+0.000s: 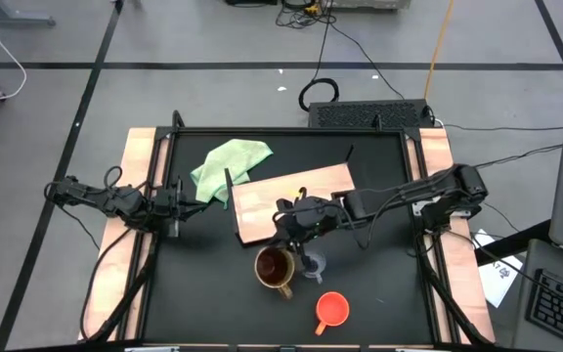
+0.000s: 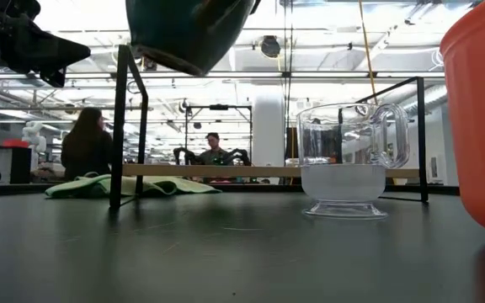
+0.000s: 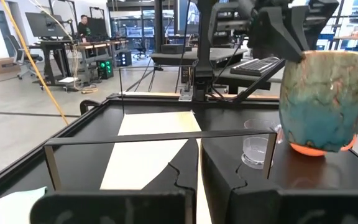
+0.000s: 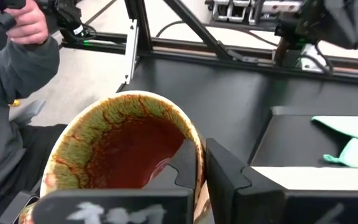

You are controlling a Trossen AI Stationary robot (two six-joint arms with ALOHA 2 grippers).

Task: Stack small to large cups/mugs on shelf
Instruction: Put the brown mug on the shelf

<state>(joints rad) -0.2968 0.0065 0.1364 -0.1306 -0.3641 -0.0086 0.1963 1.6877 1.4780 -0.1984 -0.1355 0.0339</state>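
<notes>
The brown mug [image 1: 274, 266], teal-glazed outside [image 3: 328, 93], hangs above the table with my right gripper [image 4: 201, 171] shut on its rim. The low view shows only its underside [image 2: 188, 29], well clear of the tabletop. Close beside it the clear glass cup [image 1: 313, 264] [image 2: 348, 160] stands on its foot on the black table. The orange cup [image 1: 331, 309] stands nearer the front edge. Just beyond the mug is the light-wood shelf [image 1: 291, 200], with the green cloth [image 1: 231, 161] at its far left end. My left gripper [image 1: 189, 205] waits shut at the table's left side. My right gripper grips the mug's rim [image 4: 191, 134], with one finger [image 4: 182, 165] inside the mug and the other [image 4: 225, 174] outside its wall. The fingers come slanting down from the table's right side. The mug hangs below them, opening up, lifted clear of the table.
A thin black frame [image 2: 120, 126] stands around the shelf. In the right wrist view a person's sleeve and hand [image 4: 17, 56] show beyond the table's edge. People sit in the room behind [image 2: 87, 143]. Bare black tabletop [image 1: 203, 293] lies at the front left.
</notes>
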